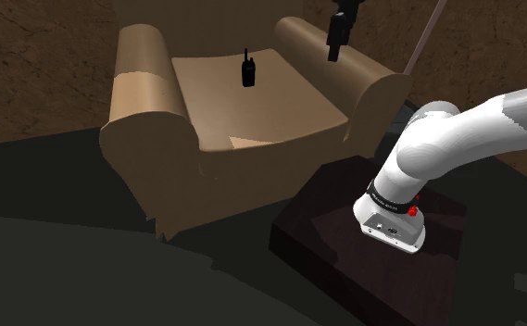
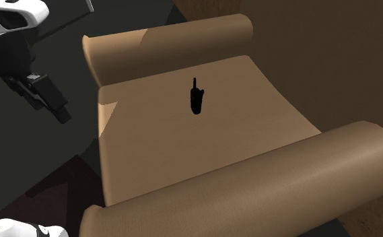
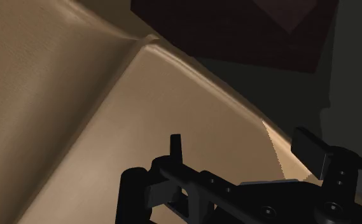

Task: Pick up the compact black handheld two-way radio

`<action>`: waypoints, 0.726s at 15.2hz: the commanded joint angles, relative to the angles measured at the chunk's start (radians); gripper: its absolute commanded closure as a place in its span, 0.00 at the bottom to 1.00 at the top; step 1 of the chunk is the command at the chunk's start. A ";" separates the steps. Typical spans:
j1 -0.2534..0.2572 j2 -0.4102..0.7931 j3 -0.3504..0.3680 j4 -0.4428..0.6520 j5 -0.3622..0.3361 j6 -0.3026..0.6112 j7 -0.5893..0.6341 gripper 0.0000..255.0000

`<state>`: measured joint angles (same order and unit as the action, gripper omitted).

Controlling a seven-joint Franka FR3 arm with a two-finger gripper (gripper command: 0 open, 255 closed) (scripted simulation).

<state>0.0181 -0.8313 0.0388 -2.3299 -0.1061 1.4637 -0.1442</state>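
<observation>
Dark floor [image 1: 39,278] is lying nearest to the shoulder camera. On it the dark box stand [image 1: 331,231] is carrying the white arm [image 1: 465,125]. Beyond the stand a tan armchair [image 1: 150,148] is facing this way, with rolled armrests on both sides.

The black radio [image 1: 248,70] is standing on the seat cushion [image 1: 280,116], toward the back of the seat and about midway between the armrests. Its thin antenna is pointing up and nothing is touching it. I am judging it as light and stiff, with a smooth shell that may be slipping a little under hard pads. The antenna is looking like the weak part, so the hold should be going on the flat body below it, across the two narrow sides. The cushion is probably soft, so a push from one side could be tipping the radio over.

A little farther, the jaws are hanging in the air above the armrest on the shoulder view's right, higher than the radio and well apart from it. In the wrist view the two black fingers [image 3: 174,147] are standing apart with nothing between them, so the jaws are released. Behind all, a brown textured wall [image 1: 30,65] is closing the scene.

Counting: one stand, one arm, one armchair with two armrests, one radio.
</observation>
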 commanded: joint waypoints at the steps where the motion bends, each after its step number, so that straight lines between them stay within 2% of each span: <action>1: 0.000 0.000 0.000 0.000 0.000 0.000 0.000 0.00; 11: -0.011 0.183 -0.090 -0.090 -0.036 0.448 -0.053 0.00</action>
<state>0.0067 -0.6848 -0.0429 -2.4240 -0.1404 1.8567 -0.1932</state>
